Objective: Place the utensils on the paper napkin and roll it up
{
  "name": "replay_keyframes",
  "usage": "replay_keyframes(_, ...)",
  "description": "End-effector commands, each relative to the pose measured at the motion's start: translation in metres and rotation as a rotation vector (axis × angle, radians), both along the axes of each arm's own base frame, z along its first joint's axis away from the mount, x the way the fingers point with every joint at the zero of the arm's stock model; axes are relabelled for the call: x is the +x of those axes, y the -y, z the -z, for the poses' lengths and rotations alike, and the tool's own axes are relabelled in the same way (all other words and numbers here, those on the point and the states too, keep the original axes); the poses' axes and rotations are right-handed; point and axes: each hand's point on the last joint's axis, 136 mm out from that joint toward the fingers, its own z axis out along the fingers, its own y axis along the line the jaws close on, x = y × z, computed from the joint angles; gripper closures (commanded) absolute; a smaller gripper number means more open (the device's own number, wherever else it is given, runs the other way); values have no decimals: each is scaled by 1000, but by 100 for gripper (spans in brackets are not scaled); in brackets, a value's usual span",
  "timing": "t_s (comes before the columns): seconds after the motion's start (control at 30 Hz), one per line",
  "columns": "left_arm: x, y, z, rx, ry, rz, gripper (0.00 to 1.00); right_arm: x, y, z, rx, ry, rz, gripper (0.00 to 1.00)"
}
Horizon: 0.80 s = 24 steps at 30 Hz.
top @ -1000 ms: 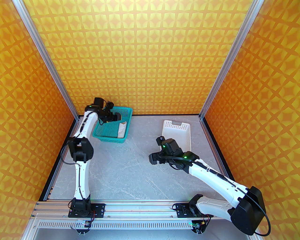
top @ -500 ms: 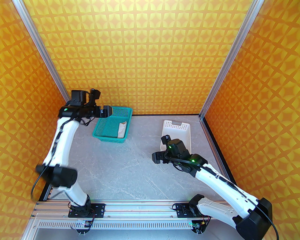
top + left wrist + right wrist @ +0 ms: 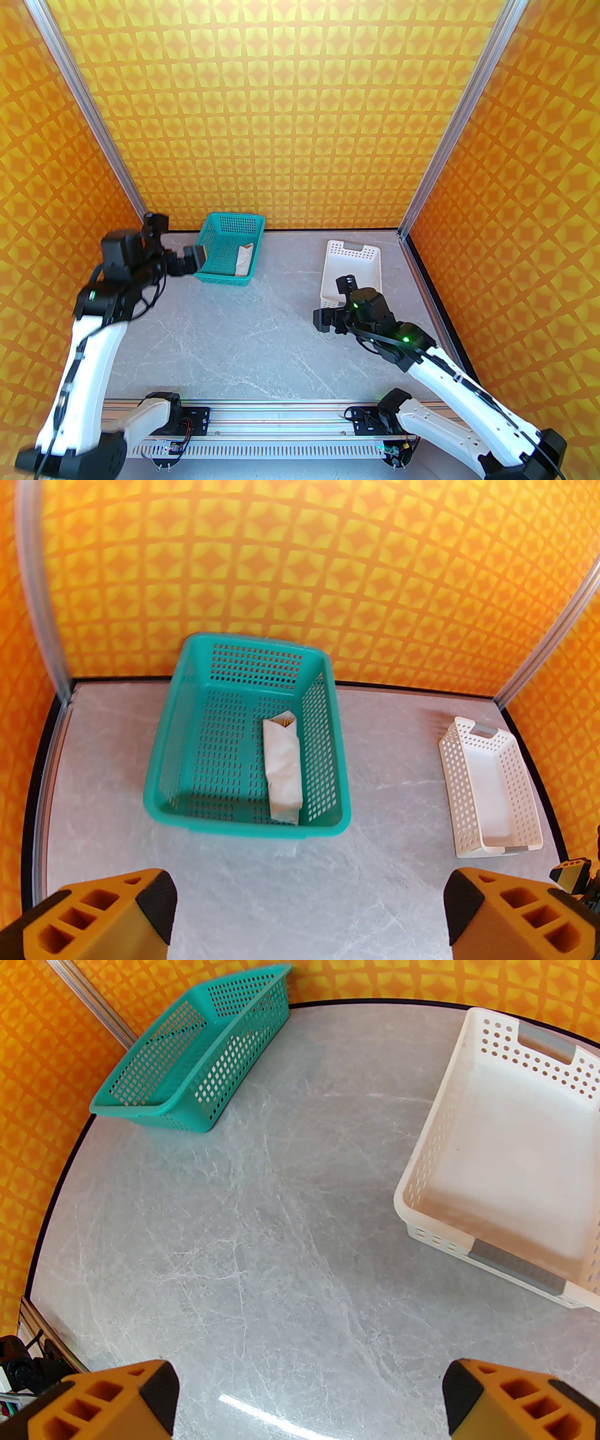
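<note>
Overhead, two wrists; common teal basket (image 3: 236, 225)

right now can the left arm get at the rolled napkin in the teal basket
Probably yes: the rolled napkin lies uncovered in the teal basket, beside a side wall, and the left arm hovers short of the basket, jaws open, nothing between.

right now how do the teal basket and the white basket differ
The teal basket holds a rolled napkin; the white basket holds nothing. The teal basket's floor is perforated; the white basket's is solid. The teal basket sits far left, the white basket far right. Both have perforated walls and stand upright on the table.
</note>
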Motion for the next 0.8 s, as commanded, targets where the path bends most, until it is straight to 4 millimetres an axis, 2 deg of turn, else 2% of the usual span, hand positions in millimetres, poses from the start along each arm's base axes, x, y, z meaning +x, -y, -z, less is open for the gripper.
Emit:
replay_keyframes(0.0, -13, -11, 3, -53, 39, -81, 1, -2, 11, 1, -5, 8, 48, 1)
replay_keyframes(0.17, -33, -16, 21, -98, 41, -126, 1, -2, 18, -2, -13, 36, 76, 1)
replay_keyframes(0.37, -51, -24, 44, -117, 37, -181, 1, -2, 25, 7, 11, 50, 132, 1)
replay_keyframes(0.6, -58, -27, 69, -149, 22, -210, 1, -3, 37, 26, -13, 44, 188, 1)
replay_keyframes(0.77, -56, -27, 79, -147, -2, -214, 1, -2, 43, 30, -29, 57, 214, 1)
